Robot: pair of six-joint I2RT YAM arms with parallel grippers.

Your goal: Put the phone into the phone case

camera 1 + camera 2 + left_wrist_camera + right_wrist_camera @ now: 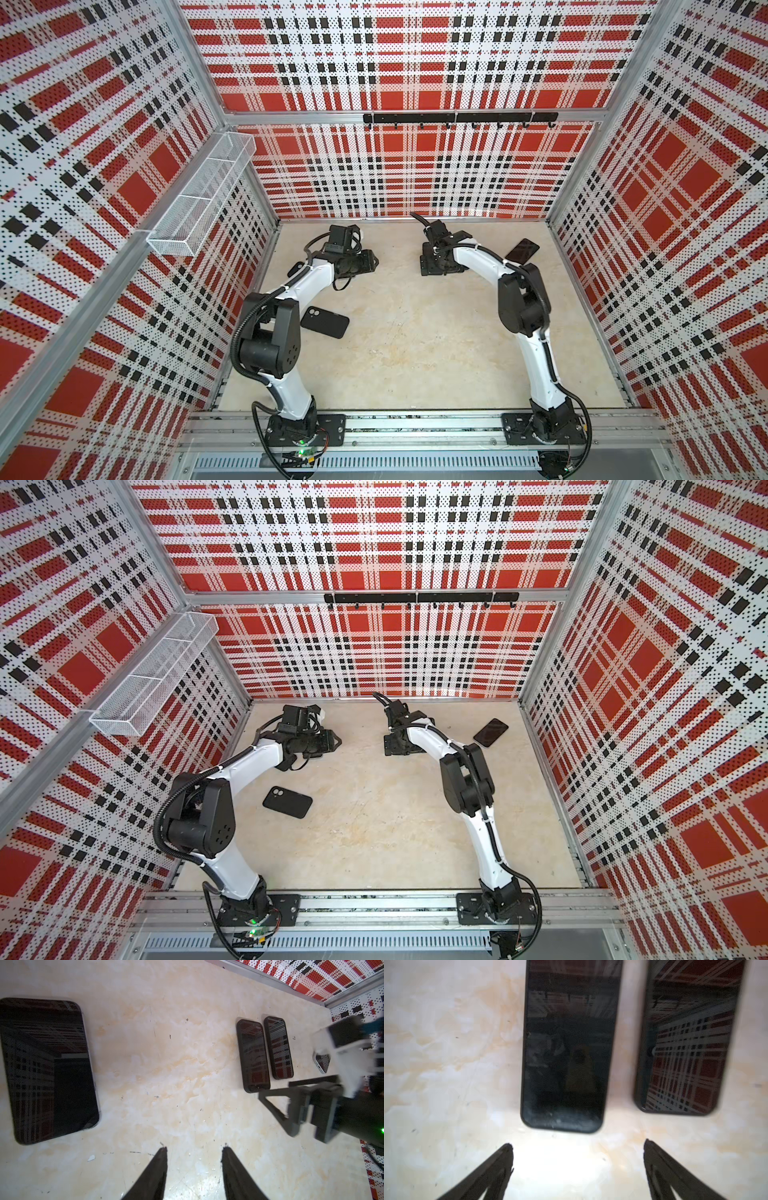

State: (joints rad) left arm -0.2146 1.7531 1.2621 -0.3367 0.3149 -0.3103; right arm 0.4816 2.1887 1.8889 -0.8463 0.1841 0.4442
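Table (415, 332), beige marble top. Right gripper (577, 1142): jaws spread wide, empty, tips just short of a dark handset (562, 1043). Left gripper (194, 1148): jaws apart, empty. Phone case (325, 322): black, flat, beside left arm (299, 282). Phone (522, 250): screen up, near right wall (665, 249).

Tally by kind, all views together.
Four flat, glossy, dark-screened phones in the left wrist view: close phone (47, 1070), black-rimmed phone (253, 1055) beside second black-rimmed phone (278, 1047), pale-edged phone (322, 1062) partly hidden. One matte black rectangular phone case (325, 322) with camera cut-out in both top views, another partly hidden behind left arm in top left view. Two white-and-black jointed robot arms: left arm (291, 390), right arm (540, 365). One white wire-mesh basket (203, 191). One black hook rail (459, 118).
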